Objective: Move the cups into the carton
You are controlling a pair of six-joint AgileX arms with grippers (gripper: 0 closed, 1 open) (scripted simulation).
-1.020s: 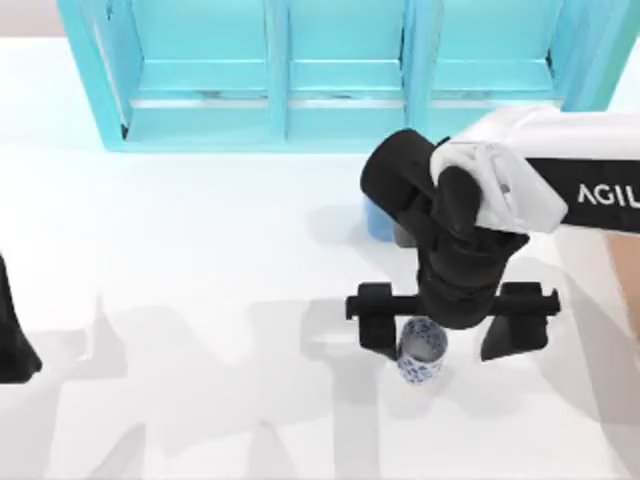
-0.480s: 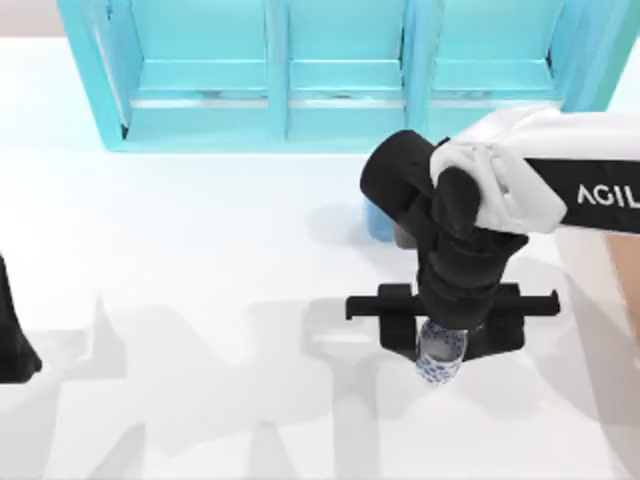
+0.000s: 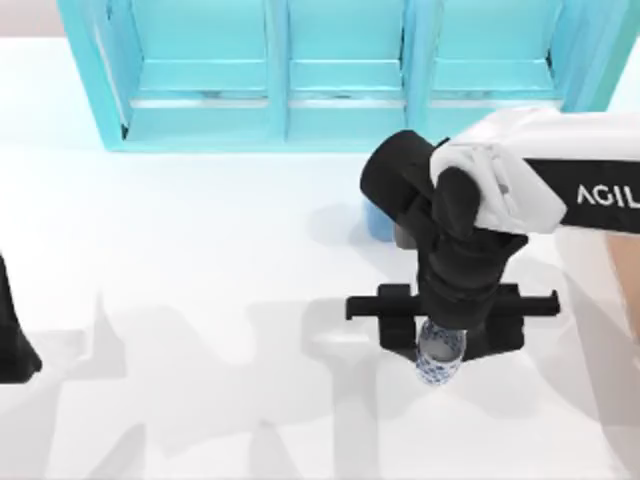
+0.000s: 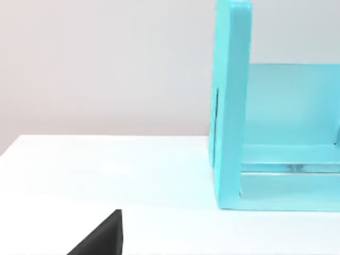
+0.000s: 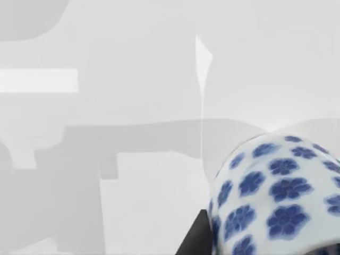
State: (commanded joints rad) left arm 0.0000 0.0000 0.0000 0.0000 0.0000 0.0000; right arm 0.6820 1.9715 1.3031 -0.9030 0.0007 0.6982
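Closed since a second ago: right gripper (image 3: 441, 338) now clamped on floral cup (image 3: 438, 358), cup tilted, low at right-centre of table (image 3: 200, 260). Blue cup (image 3: 378, 220) waiting by shelf (image 3: 280, 70). Carton (image 3: 610, 290) at right edge; neither cup inside yet. Left arm parked at left edge.

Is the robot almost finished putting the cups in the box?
Not yet, it's early. No cup looks boxed so far. The right pincer is shut on the flowery cup, above the white table. The blue cup waits by the shelf unit, behind the right arm. The carton is at the table's right edge. The left arm sits parked at the left.
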